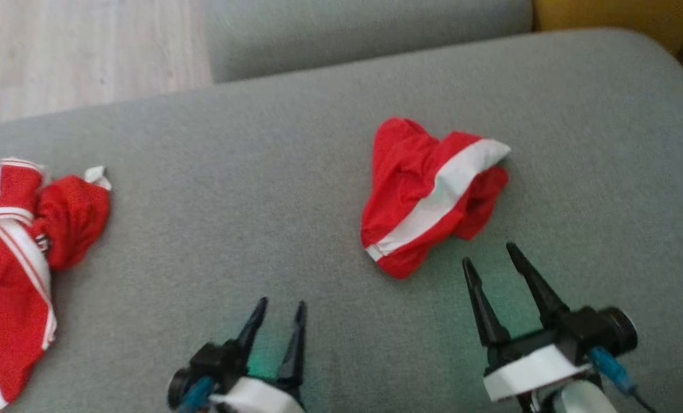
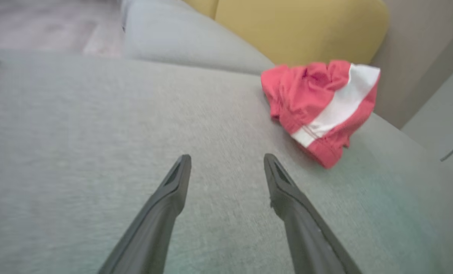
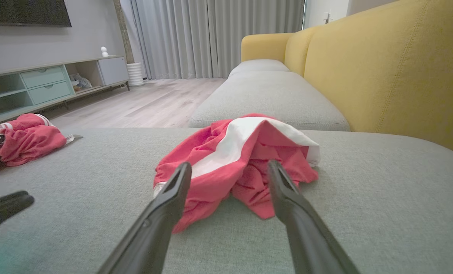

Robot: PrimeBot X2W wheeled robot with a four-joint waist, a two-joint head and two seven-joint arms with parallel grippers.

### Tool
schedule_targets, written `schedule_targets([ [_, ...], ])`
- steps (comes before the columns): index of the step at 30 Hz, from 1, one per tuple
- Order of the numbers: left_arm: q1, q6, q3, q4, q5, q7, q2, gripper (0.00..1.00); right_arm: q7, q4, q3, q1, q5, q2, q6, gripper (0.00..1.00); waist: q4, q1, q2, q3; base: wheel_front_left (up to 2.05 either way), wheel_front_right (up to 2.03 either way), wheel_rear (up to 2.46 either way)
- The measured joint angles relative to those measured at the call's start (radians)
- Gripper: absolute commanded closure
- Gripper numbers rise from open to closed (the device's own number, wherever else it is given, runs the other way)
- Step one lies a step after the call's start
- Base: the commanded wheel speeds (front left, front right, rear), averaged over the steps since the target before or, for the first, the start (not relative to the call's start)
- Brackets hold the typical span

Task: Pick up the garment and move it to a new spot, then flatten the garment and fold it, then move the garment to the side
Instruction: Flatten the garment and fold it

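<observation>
Here's the left end effector: two long dark fingers tapering to sharp points, set on a black block, with a white band behind and a blue plug at the side. And the right end effector has the same build, with a white collar, a round black housing and a blue connector trailing a thin dark cable.

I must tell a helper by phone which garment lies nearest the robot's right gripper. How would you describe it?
On the wide grey seat cushion of the yellow-backed sofa, a small crumpled red garment lies just ahead of the right gripper. One broad white band crosses it, while the bigger red heap at the cushion's left edge has thin white stripes.
</observation>
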Motion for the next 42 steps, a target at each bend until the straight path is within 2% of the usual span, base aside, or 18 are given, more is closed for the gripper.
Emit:
schedule_targets([
  [4, -0.1, -0.038, -0.084, 0.093, -0.094, 0.0, -0.001, 0.0, 0.0, -0.006, 0.01, -0.042, 0.0, -0.002, 0.0, 0.0, -0.034, 0.0001, 0.0, 0.039, 0.0, 0.0, 0.0],
  [10, -0.22, -0.086, -0.201, 0.171, -0.295, 0.0, -0.002, 0.0, 0.0, -0.005, 0.033, -0.064, 0.0, -0.01, 0.0, 0.0, -0.093, 0.0, 0.0, 0.084, 0.0, 0.0, 0.0],
  [21, -0.38, -0.097, -0.315, 0.22, -0.516, -0.009, 0.004, 0.0, 0.0, -0.006, 0.043, -0.099, 0.0, -0.013, 0.0, 0.0, -0.189, -0.0001, 0.0, 0.15, 0.0, 0.0, 0.0],
  [28, -0.428, -0.097, -0.421, 0.202, -0.689, -0.012, 0.012, 0.0, 0.0, -0.005, 0.04, -0.1, 0.0, -0.013, 0.0, 0.0, -0.214, -0.0001, 0.0, 0.16, 0.0, 0.0, 0.0],
  [33, -0.434, -0.098, -0.451, 0.19, -0.732, -0.012, 0.011, 0.0, 0.0, -0.005, 0.031, -0.1, 0.0, -0.013, 0.0, 0.0, -0.211, -0.0001, 0.0, 0.156, 0.0, 0.0, 0.0],
  [42, -0.399, -0.107, -0.46, 0.131, -0.707, -0.01, 0.013, 0.0, 0.0, -0.005, 0.018, -0.1, 0.0, -0.012, 0.0, 0.0, -0.189, -0.0001, 0.0, 0.148, 0.0, 0.0, 0.0],
])
